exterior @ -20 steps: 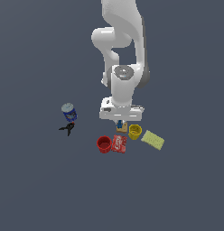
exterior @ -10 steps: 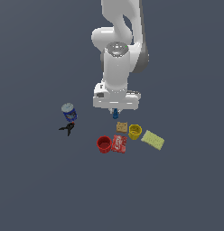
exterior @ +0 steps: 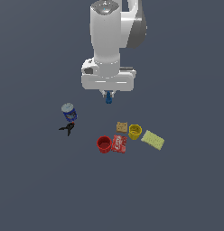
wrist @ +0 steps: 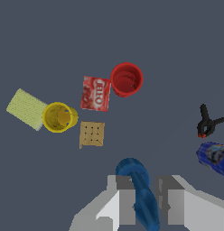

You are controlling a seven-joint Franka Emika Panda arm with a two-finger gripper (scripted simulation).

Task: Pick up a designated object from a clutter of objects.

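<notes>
Gripper (exterior: 108, 93) hanging well above the floor, fingers (wrist: 127, 198) pinching the small solid-blue piece (exterior: 108, 99) between them; in the wrist view the blue piece (wrist: 140, 191) sitting clamped between the two pale pads, its rounded end poking out past the fingertips. Blue piece thus being carried clear of the clutter, not touching anything else. Taking the yellow cup (exterior: 134, 131) as landmark in the exterior view: blue piece showing up-frame of it and toward the exterior view's left, well apart. Tan square tile (exterior: 122, 127) lying just beside the yellow cup on the exterior view's left. Yellow sponge (exterior: 152, 140) lying just beside the cup on the exterior view's right, angled. Red packet (exterior: 119, 144) lying near the cup, down-frame and to the exterior view's left, flat, printed face up. Red cup (exterior: 104, 144) standing upright against the far side of the packet from the yellow cup, seemingly touching it. Blue-white can (exterior: 69, 112) standing well apart from the yellow cup toward the exterior view's left, tilted slightly. Black clamp (exterior: 67, 129) lying just beside the can, down-frame of it. Wrist view confirming both cups opening upward, contents not discernible. Grey floor (exterior: 186, 189) bearing everything.
</notes>
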